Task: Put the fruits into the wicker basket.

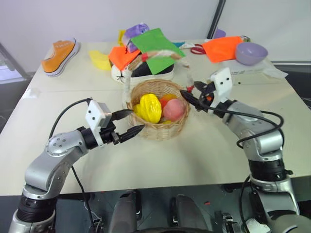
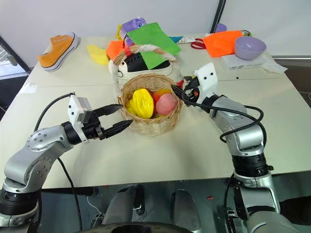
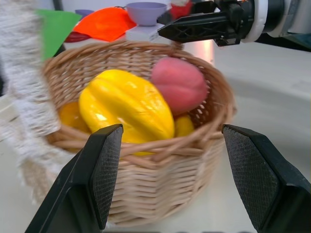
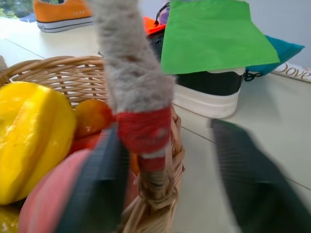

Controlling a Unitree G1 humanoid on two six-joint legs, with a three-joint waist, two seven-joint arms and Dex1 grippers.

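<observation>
The wicker basket [image 1: 158,114] sits on the counter [image 1: 204,150] between the two arms, and the fruits visible are already in it: the yellow starfruit [image 1: 149,108] on top, the pink peach [image 1: 174,109] beside it, and smaller orange and yellow pieces tucked below.

The left gripper [image 1: 130,124] hovers just beside the basket's near wall with its fingers spread and nothing between them. The right gripper [image 1: 194,99] sits at the right rim, where the red-wrapped end of the handle [image 4: 143,128] joins the weave. In the right wrist view the two fingers stand either side of that handle foot, blurred but clearly parted.

The main risk is the basket itself. It looks light and is piled high, so any sideways pull on the handle foot, or a nudge from the left gripper against the wall, could tip it or slide it. The starfruit rides above the rim and would likely roll out first, with the peach following. A snag of a fingertip in the weave would cause the same spill.
</observation>
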